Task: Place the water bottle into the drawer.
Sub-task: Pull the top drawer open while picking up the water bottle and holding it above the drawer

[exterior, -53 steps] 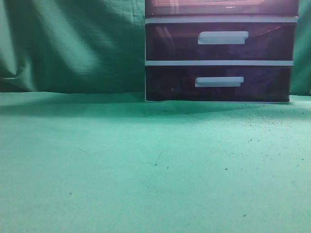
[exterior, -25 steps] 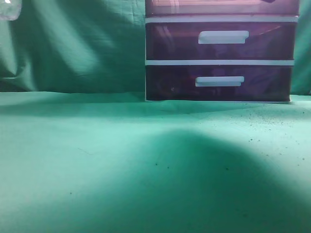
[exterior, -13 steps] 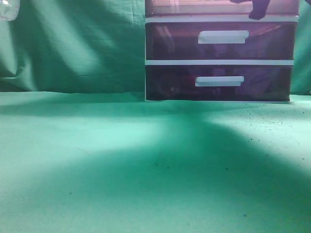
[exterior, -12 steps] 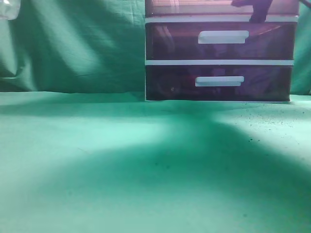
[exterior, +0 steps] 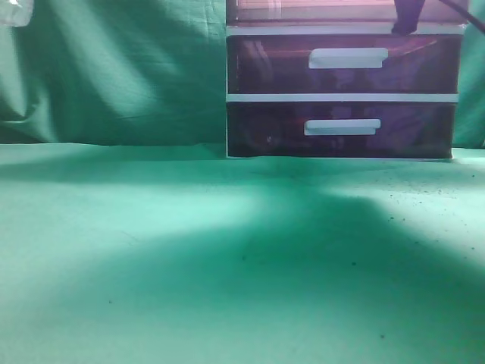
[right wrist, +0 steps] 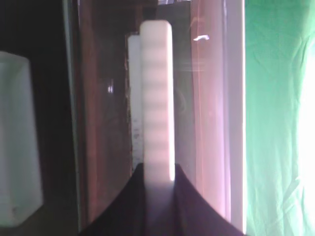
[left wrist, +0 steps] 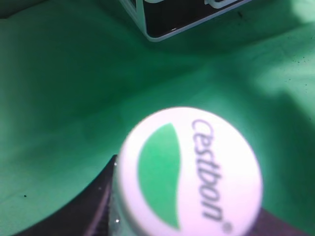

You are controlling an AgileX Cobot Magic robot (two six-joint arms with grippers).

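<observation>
The water bottle shows in the left wrist view as a white cap (left wrist: 189, 169) with a green leaf and "cestbon" lettering. My left gripper (left wrist: 189, 201) is shut on the bottle below the cap; one dark finger (left wrist: 78, 209) shows at its left. In the exterior view a bit of the clear bottle (exterior: 14, 10) shows high at the top left corner. The top drawer (exterior: 318, 10) is cut off by the frame's top edge. My right gripper (exterior: 406, 15) is at its front. In the right wrist view it (right wrist: 158, 179) is shut on the drawer's pale bar handle (right wrist: 157, 93).
The white-framed unit (exterior: 341, 98) stands at the back right on green cloth (exterior: 151, 250), with two lower drawers (exterior: 265, 64) shut. Its bottom corner shows in the left wrist view (left wrist: 155, 34). A green curtain (exterior: 114, 68) hangs behind. A broad shadow lies across the cloth.
The bottle has come into the exterior view's top left corner. The right gripper has come down onto the top drawer's front. The arm's shadow has spread and shifted across the cloth.
</observation>
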